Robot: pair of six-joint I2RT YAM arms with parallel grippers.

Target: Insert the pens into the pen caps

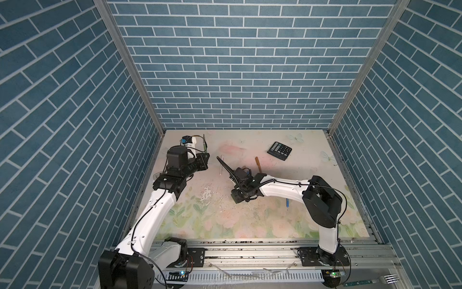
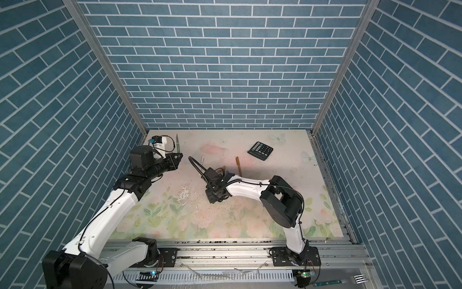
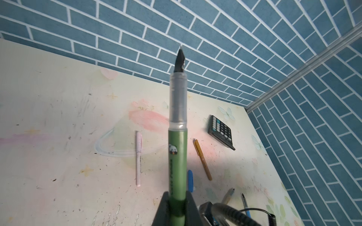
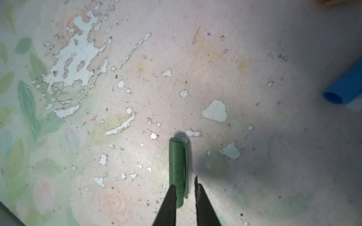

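My left gripper [image 3: 177, 205] is shut on a green pen [image 3: 177, 148], held upright with its dark nib up near the back left corner [image 1: 205, 144] [image 2: 178, 143]. In the right wrist view a green pen cap [image 4: 177, 168] lies flat on the mat. My right gripper [image 4: 185, 183] points down at it, jaws narrowly open above its open end; the fingers do not touch the cap yet. A blue pen cap [image 4: 344, 86] [image 3: 190, 180] lies nearby. A pink pen [image 3: 138, 158], a brown pen [image 3: 202, 159], a tan pen [image 3: 228, 195] and a blue pen [image 3: 244, 203] lie on the mat.
A black calculator [image 1: 279, 151] [image 2: 260, 150] sits at the back right of the floral mat [image 1: 212, 220]. A metal fork [image 1: 385, 279] lies outside the front rail. Blue brick-pattern walls close in the back and both sides.
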